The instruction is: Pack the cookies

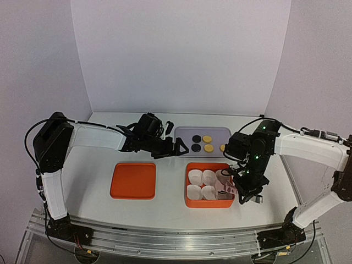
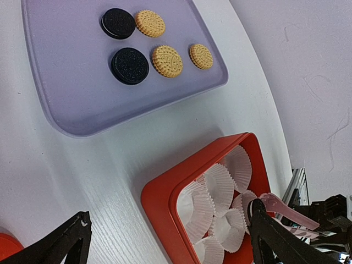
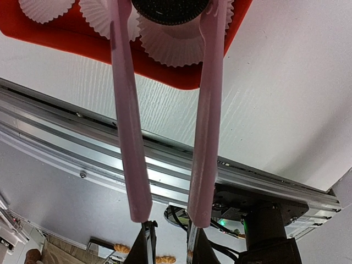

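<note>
tray holds five cookies; right jaws clamp tongs pinching one over box's cups; left jaws gape empty.

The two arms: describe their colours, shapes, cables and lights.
Both arms, left arm and right arm, have white tube-like links between chunky black joints. Thin black cables loop beside the joints. The right arm shows small green lights. The left gripper and right gripper are black, with slim tapering fingers.

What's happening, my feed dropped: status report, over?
Left tool open. Right tool shut on tongs, black cookie pinched over a cup. Five cookies on tray. Nothing blocking.
</note>
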Robot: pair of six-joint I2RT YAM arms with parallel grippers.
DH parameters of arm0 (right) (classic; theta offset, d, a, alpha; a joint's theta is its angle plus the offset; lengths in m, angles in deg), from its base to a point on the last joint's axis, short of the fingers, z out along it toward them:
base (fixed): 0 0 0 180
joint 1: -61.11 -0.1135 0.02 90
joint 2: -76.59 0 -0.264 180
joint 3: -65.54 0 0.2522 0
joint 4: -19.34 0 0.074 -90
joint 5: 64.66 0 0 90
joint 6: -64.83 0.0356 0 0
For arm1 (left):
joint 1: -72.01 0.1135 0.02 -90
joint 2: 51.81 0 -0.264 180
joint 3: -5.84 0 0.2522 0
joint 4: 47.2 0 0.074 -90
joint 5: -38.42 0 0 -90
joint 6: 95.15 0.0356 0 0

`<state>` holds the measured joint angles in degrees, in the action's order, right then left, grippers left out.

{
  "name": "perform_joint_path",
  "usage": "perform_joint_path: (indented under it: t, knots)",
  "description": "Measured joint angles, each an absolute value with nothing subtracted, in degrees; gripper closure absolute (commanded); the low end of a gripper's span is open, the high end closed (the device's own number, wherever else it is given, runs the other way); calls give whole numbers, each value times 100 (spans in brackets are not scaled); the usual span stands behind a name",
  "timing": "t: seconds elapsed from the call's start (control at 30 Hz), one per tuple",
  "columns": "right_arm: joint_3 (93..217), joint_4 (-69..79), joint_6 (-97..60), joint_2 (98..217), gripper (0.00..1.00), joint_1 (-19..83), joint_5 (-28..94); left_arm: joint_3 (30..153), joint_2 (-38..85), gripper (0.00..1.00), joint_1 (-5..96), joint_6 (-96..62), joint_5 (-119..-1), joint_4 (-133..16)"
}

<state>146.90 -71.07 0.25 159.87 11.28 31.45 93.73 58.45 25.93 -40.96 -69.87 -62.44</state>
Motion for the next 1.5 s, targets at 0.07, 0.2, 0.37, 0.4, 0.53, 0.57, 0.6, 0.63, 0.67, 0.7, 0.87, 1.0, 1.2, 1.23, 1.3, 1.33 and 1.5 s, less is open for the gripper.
perform_joint_path:
  t: [0.07, 0.2, 0.37, 0.4, 0.53, 0.57, 0.6, 0.63, 0.67, 0.7, 0.87, 1.0, 1.2, 1.23, 1.3, 1.33, 1.5]
  knots:
    - [14683, -7108, 24, 16002, 100, 1128, 3125, 9373, 5846, 0, 2593, -4096, -6987, -6244]
    - [14678, -7105, 20, 16077, 100, 1128, 3078, 9373, 5847, 0, 2593, -4095, -6987, -6244]
    - [14678, -7102, 19, 16181, 100, 1128, 2987, 9373, 5845, 0, 2593, -4094, -6987, -6244]
    - [14677, -7102, 20, 16185, 100, 1128, 2978, 9373, 5846, 0, 2593, -4094, -6987, -6244]
    - [14653, -7101, 31, 16189, 100, 1128, 2936, 9373, 5846, 0, 2593, -4094, -6987, -6244]
    - [14636, -7100, 37, 16189, 100, 1128, 2929, 9373, 5846, 0, 2593, -4094, -6988, -6244]
    - [14617, -7099, 41, 16189, 100, 1128, 2923, 9373, 5847, 0, 2593, -4094, -6988, -6244]
    - [14599, -7097, 41, 16189, 100, 1128, 2922, 9373, 5847, 0, 2593, -4094, -6987, -6244]
    - [14589, -7095, 41, 16189, 100, 1128, 2924, 9373, 5847, 0, 2593, -4092, -6989, -6246]
    - [14587, -7095, 42, 16189, 100, 1128, 2924, 9373, 5847, 0, 2593, -4092, -6989, -6244]
    - [14586, -7097, 41, 16189, 97, 1128, 2923, 9373, 5847, 0, 2593, -4092, -6989, -6244]
    - [14586, -7097, 41, 16189, 92, 1128, 2921, 9373, 5847, 0, 2593, -4092, -6989, -6244]
    - [14586, -7097, 41, 16189, 87, 1128, 2913, 9373, 5847, 0, 2593, -4094, -6989, -6244]
    - [14586, -7095, 42, 16189, 86, 1128, 2907, 9373, 5847, 0, 2593, -4094, -6989, -6244]
    - [14586, -7097, 44, 16189, 85, 1128, 2893, 9373, 5847, 0, 2593, -4094, -6989, -6244]
    - [14586, -7097, 45, 16189, 85, 1126, 2884, 9373, 5847, 0, 2593, -4094, -6989, -6244]
    - [14565, -7091, 45, 16189, 80, 1122, 2874, 9373, 5849, 0, 2593, -4098, -6987, -6244]
